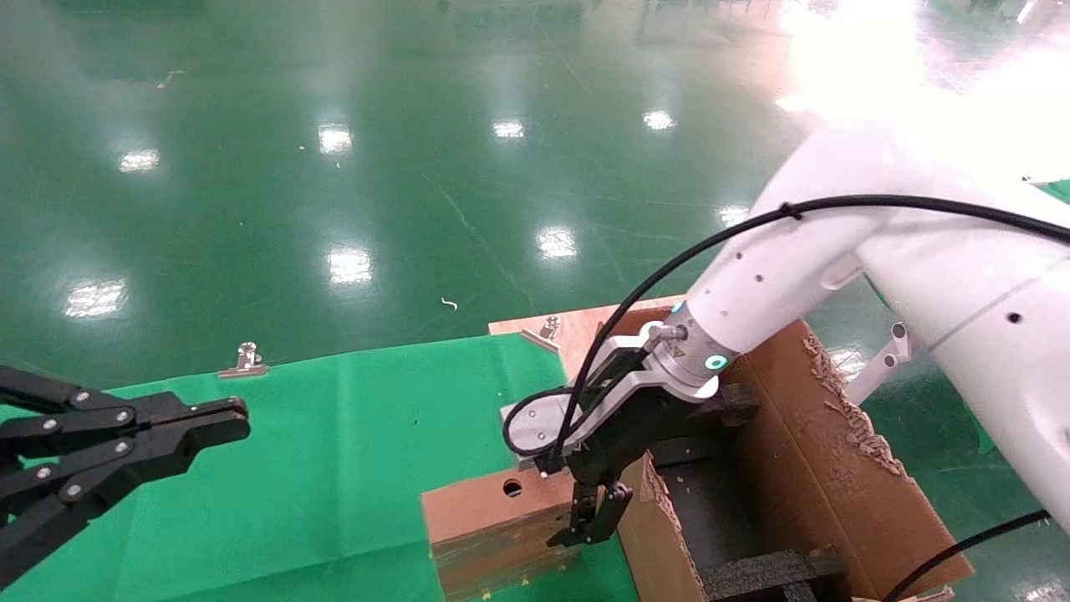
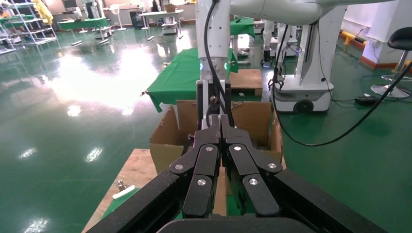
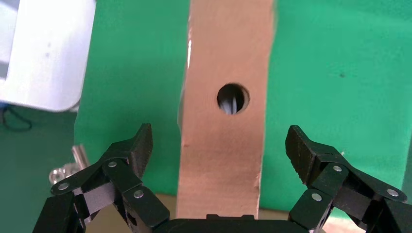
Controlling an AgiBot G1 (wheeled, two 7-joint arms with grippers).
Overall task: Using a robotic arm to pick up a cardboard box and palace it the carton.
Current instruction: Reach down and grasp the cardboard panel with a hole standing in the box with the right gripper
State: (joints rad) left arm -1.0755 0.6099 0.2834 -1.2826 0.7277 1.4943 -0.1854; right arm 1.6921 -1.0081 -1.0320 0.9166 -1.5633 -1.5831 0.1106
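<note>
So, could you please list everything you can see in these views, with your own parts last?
cardboard box: one, brown, round hole on top, standing on the green cloth beside the carton
carton: one, brown, ragged flaps, black foam inside, right of the box
green cloth: one, covering the table
metal clips: two, silver, at the cloth's far edge
right gripper: black, open, fingers straddling the box, on the white robotic arm
left gripper: black, shut, idle over the cloth at left
</note>
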